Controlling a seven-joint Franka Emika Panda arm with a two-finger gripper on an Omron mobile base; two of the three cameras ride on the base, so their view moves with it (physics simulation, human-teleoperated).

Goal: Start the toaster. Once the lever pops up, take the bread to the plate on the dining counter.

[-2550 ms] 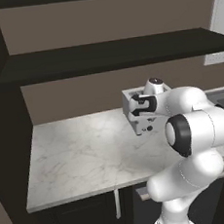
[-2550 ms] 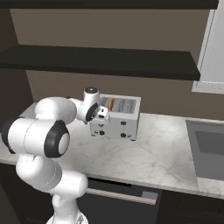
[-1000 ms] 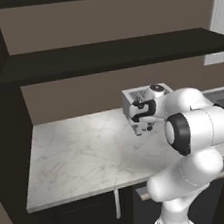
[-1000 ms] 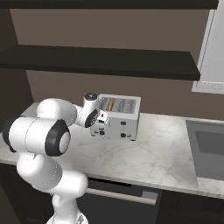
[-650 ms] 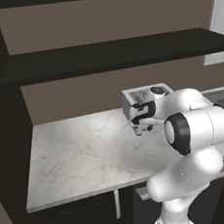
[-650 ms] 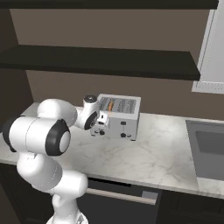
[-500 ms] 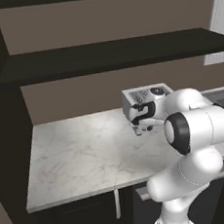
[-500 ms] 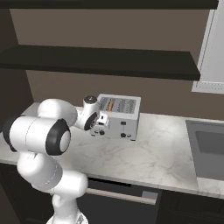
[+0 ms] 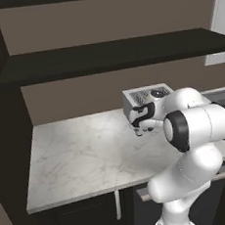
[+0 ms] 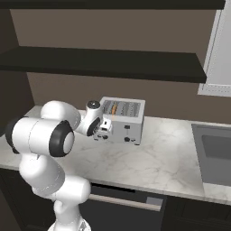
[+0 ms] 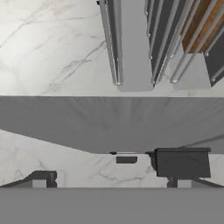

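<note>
The silver-grey toaster (image 9: 143, 96) (image 10: 125, 121) stands at the back of a marble worktop. A tan-brown bread (image 10: 115, 108) (image 11: 204, 21) slice sits down in one of its top slots. My gripper (image 9: 139, 129) (image 10: 103, 134) (image 11: 109, 183) is open, pointing down just in front of the toaster's front face, at its left end. In the hand view a dark lever (image 11: 183, 161) juts from the grey front face (image 11: 87, 120), right above my right fingertip (image 11: 178, 183). Nothing is between the fingers. The plate and the dining counter are out of view.
The marble worktop (image 9: 84, 152) (image 10: 158, 158) stretches left of the toaster. A sink (image 10: 215, 151) is set into it at the right. A dark shelf (image 9: 113, 53) (image 10: 103, 63) hangs above the toaster. Dark cabinets run below the worktop's front edge.
The open gripper has come down from beside the toaster's top to low in front of its front face. The toaster has not moved, but the bread has sunk deeper into its slot.
</note>
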